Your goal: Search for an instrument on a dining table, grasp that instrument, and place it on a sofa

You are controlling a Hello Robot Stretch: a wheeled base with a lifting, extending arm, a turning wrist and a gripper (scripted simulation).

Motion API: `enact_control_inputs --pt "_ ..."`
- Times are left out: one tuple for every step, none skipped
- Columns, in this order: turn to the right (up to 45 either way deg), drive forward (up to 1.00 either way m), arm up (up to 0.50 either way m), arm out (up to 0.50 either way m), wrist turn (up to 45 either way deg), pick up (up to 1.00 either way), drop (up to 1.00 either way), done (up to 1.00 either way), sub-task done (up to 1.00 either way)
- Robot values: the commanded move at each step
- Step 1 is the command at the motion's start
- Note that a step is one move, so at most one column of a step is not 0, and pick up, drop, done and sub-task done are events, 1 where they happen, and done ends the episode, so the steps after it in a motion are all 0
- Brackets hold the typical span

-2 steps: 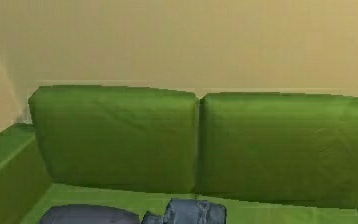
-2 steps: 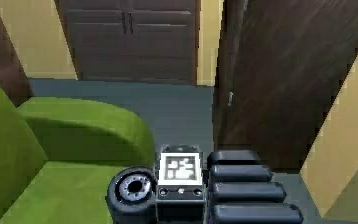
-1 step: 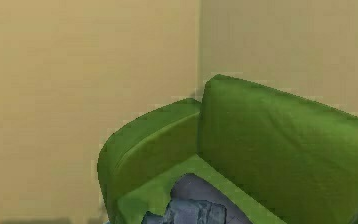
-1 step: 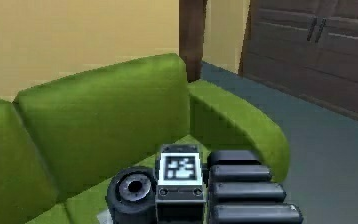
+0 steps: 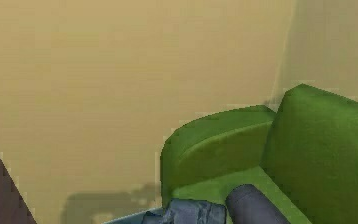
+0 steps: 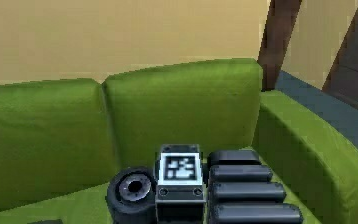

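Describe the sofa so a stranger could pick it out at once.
Start from the plain yellow wall. Against it stands the sofa, with two back cushions and a rounded armrest. Its bright green sets it apart from the dark robot arm before it.

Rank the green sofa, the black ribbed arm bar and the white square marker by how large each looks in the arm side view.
1. Green upholstered sofa, largest by far.
2. Black ribbed arm bar, close to the camera.
3. White square marker with black marks, smallest.
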Motion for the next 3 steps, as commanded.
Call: enact_control_inputs --pt "0.0 0.0 0.0 0.26 0.0 0.0 0.0 0.0 0.0" --pt "0.0 0.0 0.0 0.0 45.0 0.0 0.0 0.0 0.0" --pt "0.0 0.0 0.0 0.0 45.0 0.0 0.0 0.0 0.0"
